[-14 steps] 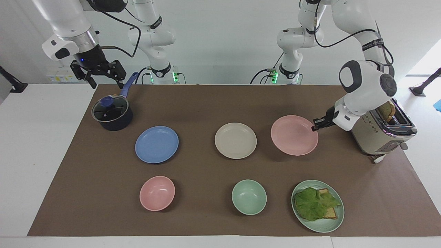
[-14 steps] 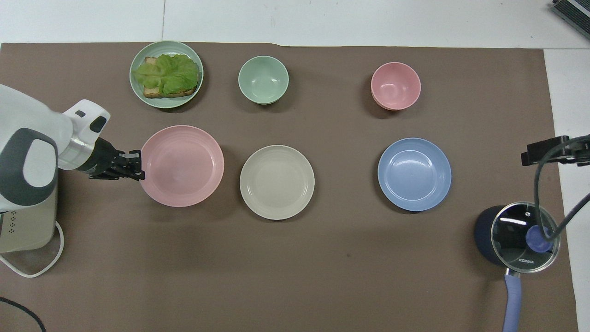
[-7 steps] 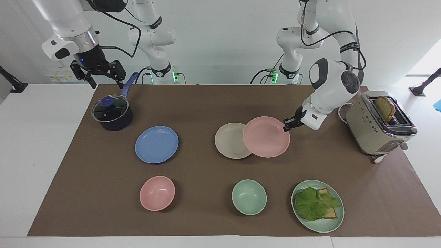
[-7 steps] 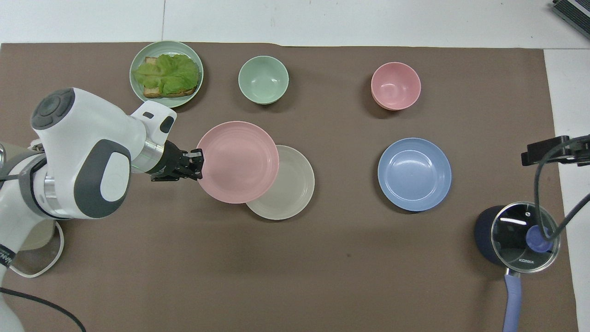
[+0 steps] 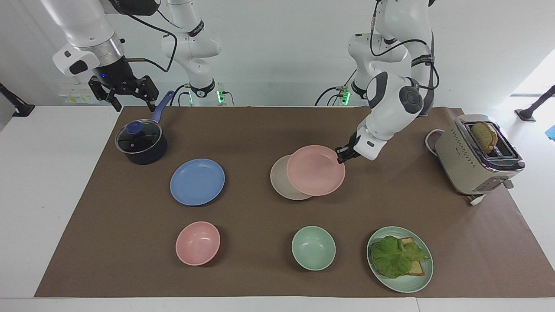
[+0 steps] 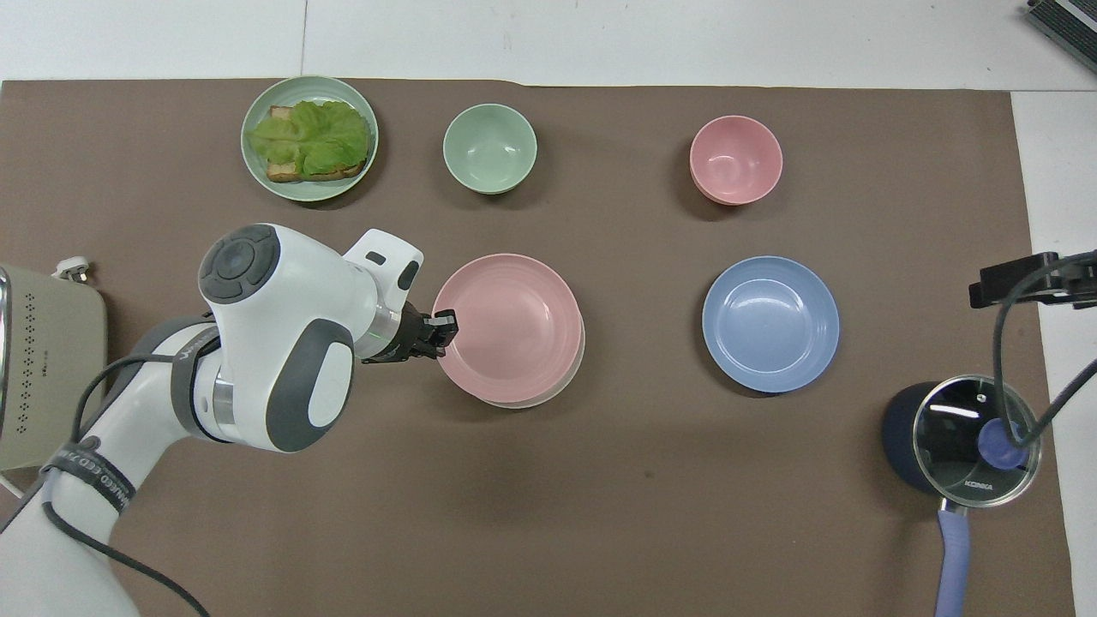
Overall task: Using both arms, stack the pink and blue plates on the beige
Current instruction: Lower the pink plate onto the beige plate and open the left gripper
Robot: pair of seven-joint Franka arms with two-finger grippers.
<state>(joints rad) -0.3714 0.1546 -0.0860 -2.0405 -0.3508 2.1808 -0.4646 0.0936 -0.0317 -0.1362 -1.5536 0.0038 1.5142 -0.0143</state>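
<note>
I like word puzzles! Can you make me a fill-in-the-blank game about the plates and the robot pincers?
1. The left pincer is shut on the rim of the ____ plate.
2. That plate hangs over the ____ plate.
3. The blue plate lies on the brown ____.
4. The right pincer, open, waits above the ____.

Missing words: pink; beige; mat; pot
</note>
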